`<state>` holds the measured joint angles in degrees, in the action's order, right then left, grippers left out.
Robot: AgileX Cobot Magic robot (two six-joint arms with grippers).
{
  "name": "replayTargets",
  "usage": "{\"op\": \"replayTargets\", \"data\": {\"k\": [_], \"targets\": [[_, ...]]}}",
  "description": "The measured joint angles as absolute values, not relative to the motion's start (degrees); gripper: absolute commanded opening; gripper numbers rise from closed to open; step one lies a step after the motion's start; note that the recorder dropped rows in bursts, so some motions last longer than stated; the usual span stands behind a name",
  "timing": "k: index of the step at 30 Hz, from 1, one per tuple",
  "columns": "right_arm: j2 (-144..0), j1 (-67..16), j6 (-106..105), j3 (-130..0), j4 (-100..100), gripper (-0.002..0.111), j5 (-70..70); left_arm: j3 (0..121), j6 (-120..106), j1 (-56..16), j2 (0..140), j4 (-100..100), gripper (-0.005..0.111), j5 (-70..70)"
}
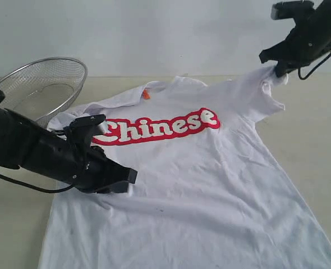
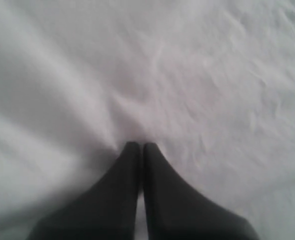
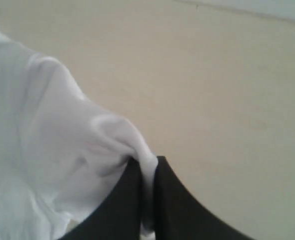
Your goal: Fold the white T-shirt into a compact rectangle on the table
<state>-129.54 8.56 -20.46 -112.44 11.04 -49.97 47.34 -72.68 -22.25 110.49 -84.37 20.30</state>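
The basket [image 1: 39,84] is standing at the far left, just beside the shirt [image 1: 199,185], closing that side. The left arm [image 1: 36,151] is lying low across the shirt's left edge, barring passage there. The right gripper [image 1: 277,70] is hanging over the far right sleeve. Bare table [image 1: 317,129] is lying open right of the shirt.

White T-shirt [image 1: 199,185], plain but for faint dark specks low down. Across the chest, white lettering [image 1: 160,128] banded in bright red. Small orange neck tag [image 1: 146,94] at twelve o'clock. Table [image 1: 317,129] pale beige. Left pincer [image 1: 130,180] and right pincer [image 1: 279,71] both black. Basket [image 1: 36,84] at ten o'clock, silver wire mesh.
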Motion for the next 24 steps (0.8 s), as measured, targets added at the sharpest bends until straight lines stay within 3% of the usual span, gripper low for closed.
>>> {"op": "replayTargets", "data": {"k": [12,14,17,19,21,22,24], "targets": [[-131.9,8.7,-15.7,-112.4,2.6,0.004,-51.5,47.8,-72.7,-22.2,112.1,-86.0,0.005,23.5],[-131.9,8.7,-15.1,-112.4,1.2,0.018,-51.0,47.8,-72.7,-22.2,112.1,-86.0,0.005,23.7],[-131.9,8.7,-14.9,-112.4,0.0,0.057,-50.8,47.8,-72.7,-22.2,112.3,-86.1,0.005,24.1],[-131.9,8.7,-14.7,-112.4,0.0,0.072,-50.8,47.8,-72.7,-22.2,112.3,-86.1,0.005,24.2],[-131.9,8.7,-13.3,-112.4,-1.2,0.061,-50.7,47.8,-72.7,-22.2,112.3,-86.1,0.005,24.2],[-131.9,8.7,-12.1,-112.4,-2.3,0.047,-50.8,47.8,-72.7,-22.2,112.3,-86.1,0.005,24.2],[-131.2,8.7,-8.3,-112.4,-4.9,0.007,-52.3,47.8,-72.7,-22.2,112.3,-86.1,0.005,24.2]]}}
